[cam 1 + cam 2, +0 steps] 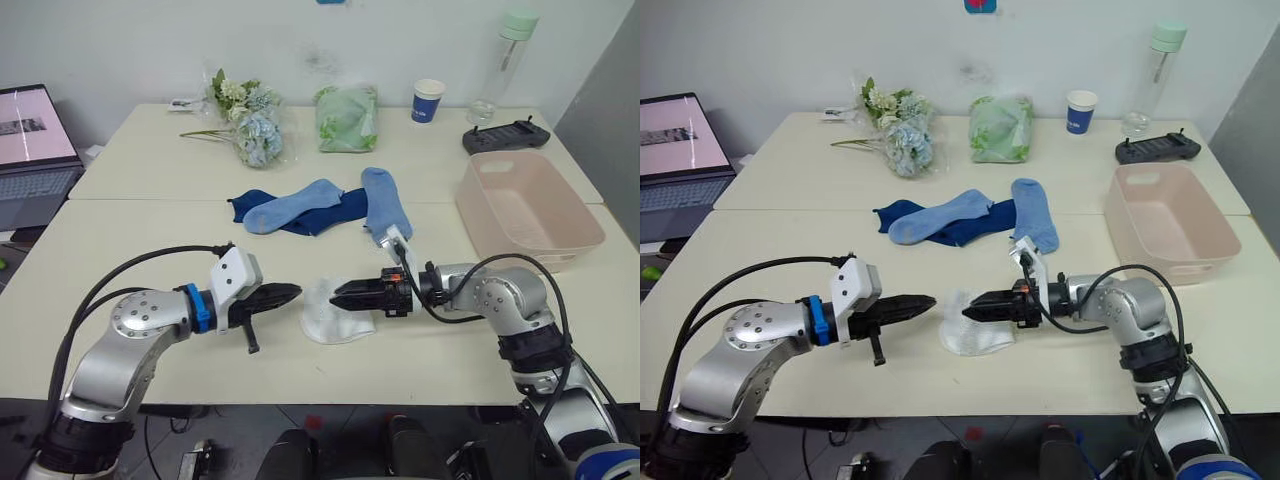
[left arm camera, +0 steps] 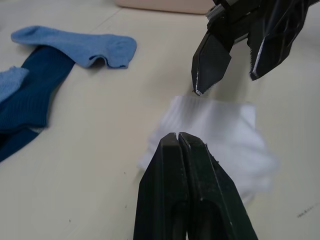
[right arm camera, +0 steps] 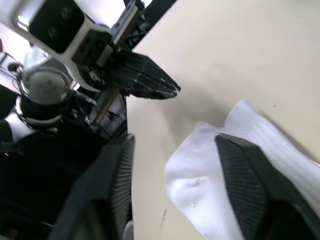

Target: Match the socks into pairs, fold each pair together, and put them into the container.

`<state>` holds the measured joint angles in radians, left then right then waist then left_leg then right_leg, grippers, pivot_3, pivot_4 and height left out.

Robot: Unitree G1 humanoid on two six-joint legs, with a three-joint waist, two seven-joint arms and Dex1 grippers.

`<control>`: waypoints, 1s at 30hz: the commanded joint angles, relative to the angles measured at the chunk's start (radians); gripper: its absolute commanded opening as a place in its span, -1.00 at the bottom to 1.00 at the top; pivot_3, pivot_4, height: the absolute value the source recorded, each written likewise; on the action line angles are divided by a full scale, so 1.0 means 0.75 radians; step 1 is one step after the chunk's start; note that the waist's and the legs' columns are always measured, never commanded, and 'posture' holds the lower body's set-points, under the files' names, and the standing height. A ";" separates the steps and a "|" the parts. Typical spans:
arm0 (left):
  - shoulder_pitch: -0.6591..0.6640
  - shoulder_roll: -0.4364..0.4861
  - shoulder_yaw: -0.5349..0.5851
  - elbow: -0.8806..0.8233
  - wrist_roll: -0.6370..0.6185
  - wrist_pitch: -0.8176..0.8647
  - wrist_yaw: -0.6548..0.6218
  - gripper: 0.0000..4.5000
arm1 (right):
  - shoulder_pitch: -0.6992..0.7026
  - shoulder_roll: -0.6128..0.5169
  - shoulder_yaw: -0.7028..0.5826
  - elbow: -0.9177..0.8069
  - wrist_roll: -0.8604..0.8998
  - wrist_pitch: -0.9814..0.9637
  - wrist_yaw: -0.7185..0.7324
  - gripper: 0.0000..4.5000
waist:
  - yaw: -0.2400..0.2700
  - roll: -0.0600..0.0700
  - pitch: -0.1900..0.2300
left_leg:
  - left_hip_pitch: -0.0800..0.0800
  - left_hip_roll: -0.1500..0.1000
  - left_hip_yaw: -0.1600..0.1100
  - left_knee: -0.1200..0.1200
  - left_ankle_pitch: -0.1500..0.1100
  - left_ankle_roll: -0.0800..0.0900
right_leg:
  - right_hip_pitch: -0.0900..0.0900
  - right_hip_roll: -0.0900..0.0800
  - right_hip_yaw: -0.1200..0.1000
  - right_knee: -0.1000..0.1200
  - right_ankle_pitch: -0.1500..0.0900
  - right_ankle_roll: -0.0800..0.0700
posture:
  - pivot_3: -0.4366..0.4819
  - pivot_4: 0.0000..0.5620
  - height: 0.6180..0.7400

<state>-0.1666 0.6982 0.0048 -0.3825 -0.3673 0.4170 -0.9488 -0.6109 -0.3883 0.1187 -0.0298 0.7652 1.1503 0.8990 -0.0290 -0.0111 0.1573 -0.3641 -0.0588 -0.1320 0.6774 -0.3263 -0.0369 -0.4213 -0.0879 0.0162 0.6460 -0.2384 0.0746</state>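
A folded white pair of socks [image 1: 328, 320] lies near the table's front edge. My left gripper [image 1: 297, 292] is shut and empty, its tip just left of that pair [image 2: 220, 125]. My right gripper [image 1: 337, 293] hovers open over the pair's far edge, facing the left one, with nothing held. Farther back, two light blue socks [image 1: 292, 206] [image 1: 383, 203] lie across dark navy socks [image 1: 325, 215]. The pale pink container [image 1: 575, 215] stands empty at the right.
Along the far side are a bunch of flowers [image 1: 250, 120], a green bag [image 1: 347, 118], a blue paper cup [image 1: 428, 100], a clear bottle [image 1: 508, 62] and a black controller [image 1: 505, 137]. A laptop [image 1: 35, 150] sits at the far left.
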 commanded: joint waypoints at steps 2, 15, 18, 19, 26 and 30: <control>-0.051 -0.005 -0.017 0.021 -0.002 -0.056 -0.022 -1.00 | -0.011 -0.051 -0.084 -0.055 0.038 0.027 -0.011 0.70 | 0.000 0.000 0.000 | 0.000 0.000 0.000 0.000 0.000 0.000 | 0.000 0.000 0.000 0.000 0.000 0.000 | -0.05 -0.47 1.00; 0.074 -0.018 -0.284 0.421 0.315 -0.392 -0.030 -1.00 | 0.058 -0.099 0.053 -0.007 -0.190 0.046 -0.188 0.70 | -0.005 0.001 -0.001 | 0.001 0.000 0.002 -0.001 0.000 0.000 | -0.001 0.000 0.002 0.001 0.000 0.000 | -0.05 -0.47 1.00; 0.083 -0.031 -0.285 0.479 0.336 -0.446 -0.011 -1.00 | 0.048 -0.077 0.067 0.012 -0.176 0.094 -0.176 0.70 | -0.003 0.002 -0.004 | 0.001 0.000 0.001 -0.001 0.000 0.000 | 0.000 0.000 0.000 0.000 0.000 0.000 | -0.05 -0.47 1.00; 0.081 -0.036 -0.284 0.485 0.335 -0.454 -0.008 -1.00 | 0.041 -0.058 0.062 0.031 -0.171 0.114 -0.183 0.70 | -0.004 0.003 -0.005 | 0.002 0.000 0.001 -0.001 0.000 0.000 | 0.001 0.000 0.001 0.000 0.000 0.000 | -0.05 -0.47 1.00; 0.079 -0.040 -0.282 0.488 0.344 -0.512 0.000 -1.00 | -0.011 0.133 -0.034 0.151 -0.092 0.330 -0.231 0.70 | -0.008 0.006 -0.008 | 0.003 0.000 0.001 -0.001 0.000 0.000 | 0.002 0.000 0.001 0.001 0.000 0.000 | -0.05 -0.47 1.00; 0.079 -0.026 -0.285 0.473 0.357 -0.533 -0.007 -1.00 | -0.039 0.235 -0.107 0.224 -0.091 0.388 -0.291 0.70 | -0.008 0.006 -0.009 | 0.003 0.000 0.001 -0.001 0.000 0.000 | 0.001 0.000 0.001 0.002 0.000 0.000 | -0.05 -0.47 1.00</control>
<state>-0.1290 0.6650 -0.1902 -0.0535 -0.1412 0.0077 -0.9518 -0.6251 -0.2192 0.0569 0.1299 0.6816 1.4162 0.6920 -0.0348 -0.0062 0.1508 -0.3616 -0.0588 -0.1312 0.6766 -0.3263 -0.0367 -0.4204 -0.0878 0.0173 0.6471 -0.2384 0.0746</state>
